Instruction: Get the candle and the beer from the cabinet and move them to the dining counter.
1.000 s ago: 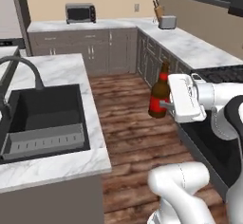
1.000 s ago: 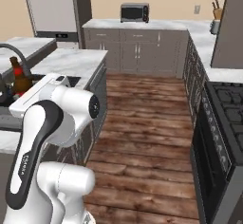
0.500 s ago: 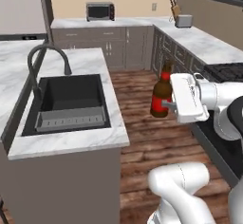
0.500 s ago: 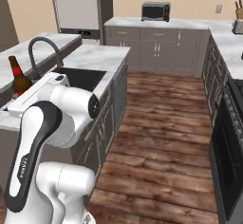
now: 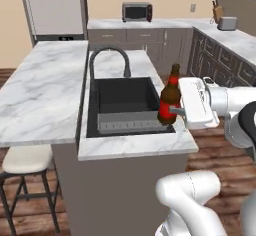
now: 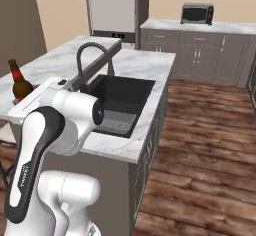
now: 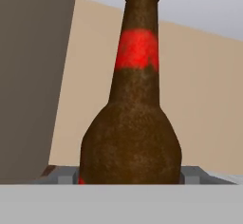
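The beer (image 5: pixel 169 100) is a dark brown bottle with a red label, held upright in the air by my gripper (image 5: pixel 173 111), which is shut on its lower body. It hangs over the right end of the sink island. From the other side the beer (image 6: pixel 19 83) stands out at the far left, above the dining counter (image 6: pixel 55 62). Close up, the beer (image 7: pixel 133 123) sits between my fingertips (image 7: pixel 57 174). The dining counter (image 5: pixel 40 90) is the white marble slab left of the sink. The candle is out of view.
A black sink (image 5: pixel 125 105) with a dark arched faucet (image 5: pixel 107 60) is set into the island. A cream stool (image 5: pixel 25 160) stands under the counter overhang. Grey cabinets, a microwave (image 5: pixel 137 11) and a fridge (image 5: pixel 52 7) line the back wall. Wood floor lies to the right.
The whole picture has shifted: the base has driven and turned, so the sink island and marble counter are now close in front. The bottle stays in the gripper as before.
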{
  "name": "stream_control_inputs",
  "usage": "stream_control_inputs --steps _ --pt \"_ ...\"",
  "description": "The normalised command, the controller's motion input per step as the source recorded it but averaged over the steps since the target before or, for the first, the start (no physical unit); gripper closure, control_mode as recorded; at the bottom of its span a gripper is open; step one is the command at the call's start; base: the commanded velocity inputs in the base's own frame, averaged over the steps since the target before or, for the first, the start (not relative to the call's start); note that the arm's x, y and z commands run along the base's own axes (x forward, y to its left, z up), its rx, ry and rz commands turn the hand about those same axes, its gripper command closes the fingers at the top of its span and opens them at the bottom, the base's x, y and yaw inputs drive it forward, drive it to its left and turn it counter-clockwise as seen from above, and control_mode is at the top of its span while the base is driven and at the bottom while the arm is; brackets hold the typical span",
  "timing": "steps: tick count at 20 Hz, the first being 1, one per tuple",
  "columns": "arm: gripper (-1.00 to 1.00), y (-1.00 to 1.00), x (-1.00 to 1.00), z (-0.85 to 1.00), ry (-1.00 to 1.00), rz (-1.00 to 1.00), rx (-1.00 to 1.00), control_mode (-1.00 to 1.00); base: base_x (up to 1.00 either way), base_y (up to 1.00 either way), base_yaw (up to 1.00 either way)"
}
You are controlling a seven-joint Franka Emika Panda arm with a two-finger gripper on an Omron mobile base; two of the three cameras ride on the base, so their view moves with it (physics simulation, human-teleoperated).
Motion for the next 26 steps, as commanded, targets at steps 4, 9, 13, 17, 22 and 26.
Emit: stream_control_inputs --steps 4,9,13,17,22,26 --pt "1.0 0.0 0.0 0.0 0.0 0.0 0.0 1.0 0.5 0.7 0.14" --pt "1.0 0.0 0.0 0.0 0.0 0.0 0.0 1.0 0.51 0.66 0.13" --pt "1.0 0.0 0.0 0.0 0.0 0.0 0.0 1.0 0.48 0.77 0.11" --pt "1.0 0.0 0.0 0.0 0.0 0.0 0.0 1.0 0.57 0.82 0.06" --pt "1.0 0.0 0.0 0.0 0.0 0.0 0.0 1.0 0.47 0.64 -0.06" --pt "1.0 0.0 0.0 0.0 0.0 0.0 0.0 1.0 0.16 0.55 -0.3"
